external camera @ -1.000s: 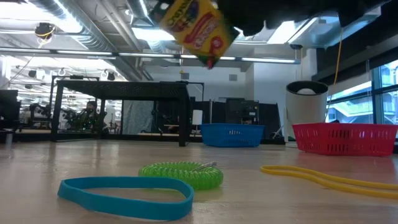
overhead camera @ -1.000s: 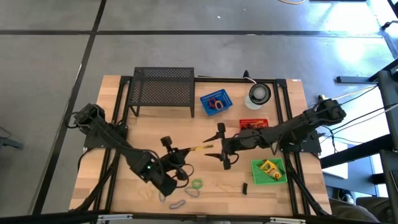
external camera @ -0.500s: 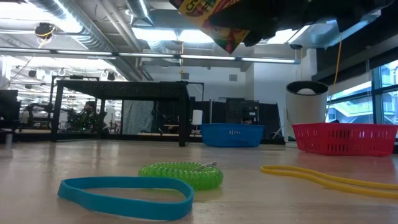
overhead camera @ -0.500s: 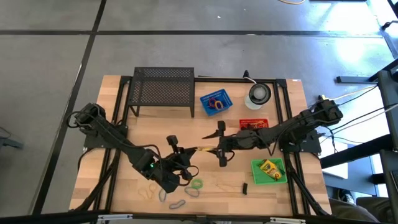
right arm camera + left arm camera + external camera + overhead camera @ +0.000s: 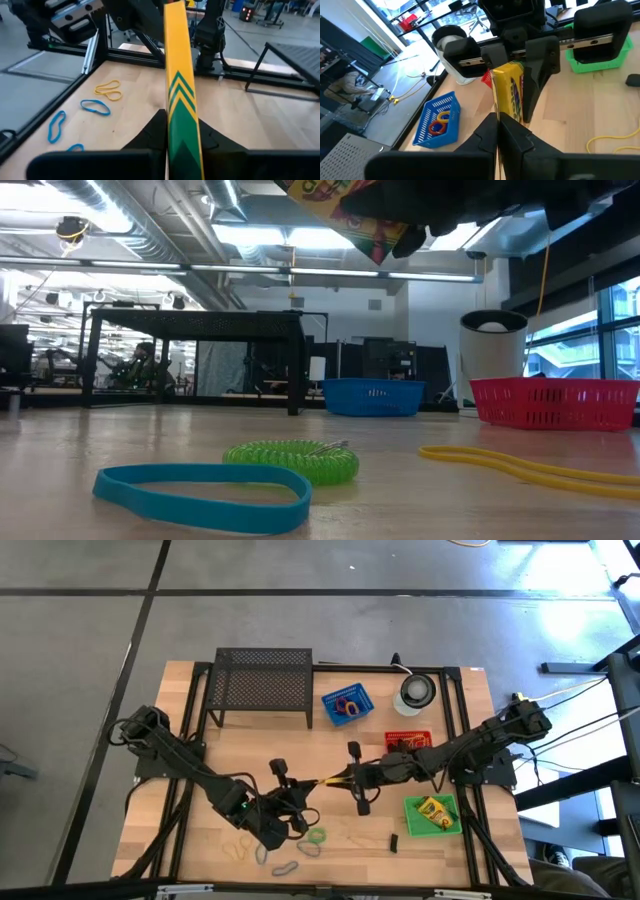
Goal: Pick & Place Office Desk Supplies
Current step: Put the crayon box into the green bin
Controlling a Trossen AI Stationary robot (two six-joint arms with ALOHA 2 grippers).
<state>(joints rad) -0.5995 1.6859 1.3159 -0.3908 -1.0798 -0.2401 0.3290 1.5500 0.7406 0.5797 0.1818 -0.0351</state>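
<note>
Mid-air over the middle of the bench (image 5: 250, 745), a crayon box (image 5: 511, 95) is pinched from both ends at once — this looks like a handover. The left gripper (image 5: 498, 131) has its fingers pressed tight on one thin edge of the box; the right gripper (image 5: 172, 131) comes in from the opposite side with its fingers closed onto the far end, so the box hangs bridged between the two arms, well above the wood. Holding it edge-on makes sense: the flat carton gives narrow fingers two firm faces to squeeze. Off on the right arm's side sits a green basket (image 5: 414, 822) with a second crayon box (image 5: 434, 809) already inside, the likely destination, which is probably why the pass goes rightward. Below, a blue band (image 5: 200, 492), a green coil (image 5: 292, 459) and a yellow band (image 5: 520, 464) lie on the bench.
</note>
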